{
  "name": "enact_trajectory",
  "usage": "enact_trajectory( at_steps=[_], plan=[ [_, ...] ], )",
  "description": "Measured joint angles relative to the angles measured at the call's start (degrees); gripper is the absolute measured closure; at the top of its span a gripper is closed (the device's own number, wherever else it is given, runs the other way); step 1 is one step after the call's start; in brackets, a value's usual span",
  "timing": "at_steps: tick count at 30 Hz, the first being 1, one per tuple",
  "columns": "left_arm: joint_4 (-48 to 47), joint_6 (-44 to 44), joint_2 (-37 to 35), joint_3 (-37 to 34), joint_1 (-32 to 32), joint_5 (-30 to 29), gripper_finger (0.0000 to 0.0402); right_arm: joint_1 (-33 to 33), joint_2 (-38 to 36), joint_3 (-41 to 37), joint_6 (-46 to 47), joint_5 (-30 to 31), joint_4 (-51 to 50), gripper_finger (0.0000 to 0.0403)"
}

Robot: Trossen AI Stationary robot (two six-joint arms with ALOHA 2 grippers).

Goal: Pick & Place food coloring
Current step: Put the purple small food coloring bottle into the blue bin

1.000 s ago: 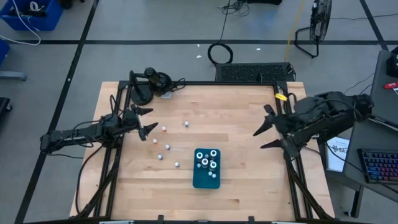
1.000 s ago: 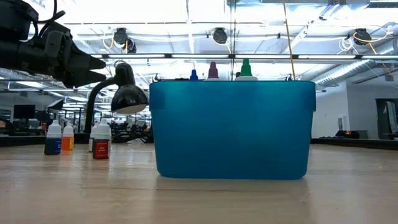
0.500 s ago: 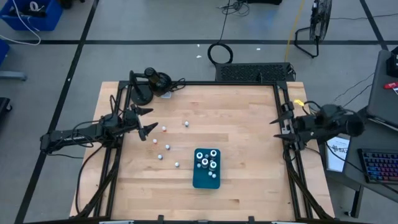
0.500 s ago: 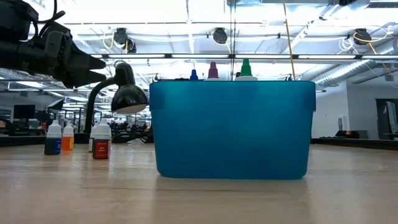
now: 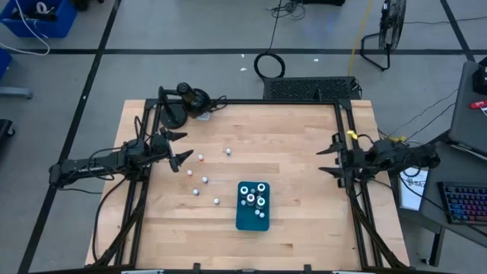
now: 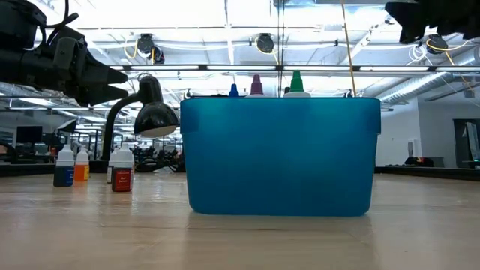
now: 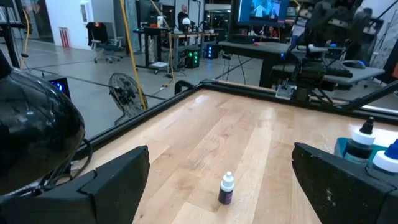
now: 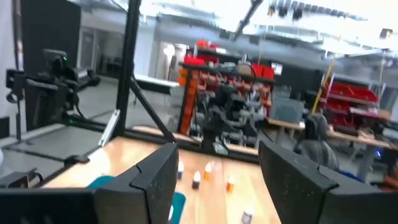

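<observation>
White-capped food coloring bottles [image 5: 201,158] stand loose and upright on the wooden table [image 5: 289,137], left of centre, just left of the teal bin [image 5: 252,216] that already holds several. Left gripper [image 5: 176,148] hangs just left of the loose bottles, fingers spread wide, empty, so it is clearly the nearer arm. Right gripper [image 5: 329,158] sits at the far right table edge, well apart, jaws parted, holding nothing.

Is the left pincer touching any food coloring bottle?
Apart. High view: left pincer hangs open beside the nearest food coloring bottle, bare wood between them.
</observation>
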Motion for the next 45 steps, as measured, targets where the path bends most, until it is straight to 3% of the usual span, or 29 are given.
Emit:
enact_trajectory(
  at_steps=[8, 25, 45],
  plan=[
    [0.01, 0.00, 0.00, 0.00, 0.00, 0.00, 0.0011, 0.00, -0.11, -7.60, 1.63, -0.23, 11.54, 0.0191],
    [0.01, 0.00, 0.00, 0.00, 0.00, -0.02, 0.0011, 0.00, -0.09, -14.48, 7.29, -0.47, 10.85, 0.0190],
    [-0.01, 0.00, 0.00, 0.00, 0.00, -0.02, 0.0011, 0.00, -0.09, -15.09, 9.15, -0.32, 6.28, 0.0190]
  ],
)
